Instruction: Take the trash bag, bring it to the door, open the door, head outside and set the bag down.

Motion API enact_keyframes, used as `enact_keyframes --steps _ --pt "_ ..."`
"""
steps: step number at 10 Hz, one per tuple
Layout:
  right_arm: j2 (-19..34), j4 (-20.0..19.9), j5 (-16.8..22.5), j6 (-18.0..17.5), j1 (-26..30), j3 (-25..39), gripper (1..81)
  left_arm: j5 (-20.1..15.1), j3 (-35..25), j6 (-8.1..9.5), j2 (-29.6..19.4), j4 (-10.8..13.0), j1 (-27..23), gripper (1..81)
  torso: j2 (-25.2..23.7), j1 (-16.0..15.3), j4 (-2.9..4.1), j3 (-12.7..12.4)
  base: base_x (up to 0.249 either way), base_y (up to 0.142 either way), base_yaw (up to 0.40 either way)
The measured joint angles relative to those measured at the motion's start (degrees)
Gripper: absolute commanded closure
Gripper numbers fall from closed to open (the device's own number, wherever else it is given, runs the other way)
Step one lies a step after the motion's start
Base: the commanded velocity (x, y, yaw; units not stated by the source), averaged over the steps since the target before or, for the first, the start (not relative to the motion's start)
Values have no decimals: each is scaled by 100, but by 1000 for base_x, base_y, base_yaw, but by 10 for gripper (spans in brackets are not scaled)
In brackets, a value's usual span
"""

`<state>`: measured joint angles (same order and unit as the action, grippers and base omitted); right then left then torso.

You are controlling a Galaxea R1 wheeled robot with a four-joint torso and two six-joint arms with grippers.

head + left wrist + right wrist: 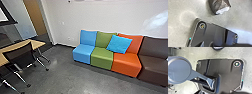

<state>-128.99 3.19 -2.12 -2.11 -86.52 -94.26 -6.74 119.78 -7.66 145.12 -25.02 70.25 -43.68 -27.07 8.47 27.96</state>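
Grey concrete floor (pixel 62 75), bounded by white wall (pixel 100 15) at twelve o'clock, modular sofa (pixel 102 56) placed at two, mesh-backed chair (pixel 21 56) at ten, dark trash bag (pixel 219 5) seen against the floor near the robot's base (pixel 219 33), state of both grippers cannot be told

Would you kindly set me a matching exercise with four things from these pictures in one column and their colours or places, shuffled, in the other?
Column one
1. Cushion
2. Mesh-backed chair
3. Trash bag
4. Brown seat

Column two
A. Crinkled and dark, with white showing at one end
B. In the row, next after the orange seat
C. Blue, lying across where the green seat meets the orange one
D. Beside the light wood-coloured table

Right pairs: 1-C, 2-D, 3-A, 4-B
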Motion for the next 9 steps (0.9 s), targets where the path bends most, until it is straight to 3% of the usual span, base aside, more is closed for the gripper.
enact_keyframes --steps 3,9 --pt "407 -15 -40 -6 22 464 10 -108 216 0 0 -229 -323 10 -507 -325 0 129 0 0 0" --pt "729 -13 -13 -9 -80 781 10 -772 985 2 455 -246 -691 10 -1727 -1093 0 138 0 0 0"
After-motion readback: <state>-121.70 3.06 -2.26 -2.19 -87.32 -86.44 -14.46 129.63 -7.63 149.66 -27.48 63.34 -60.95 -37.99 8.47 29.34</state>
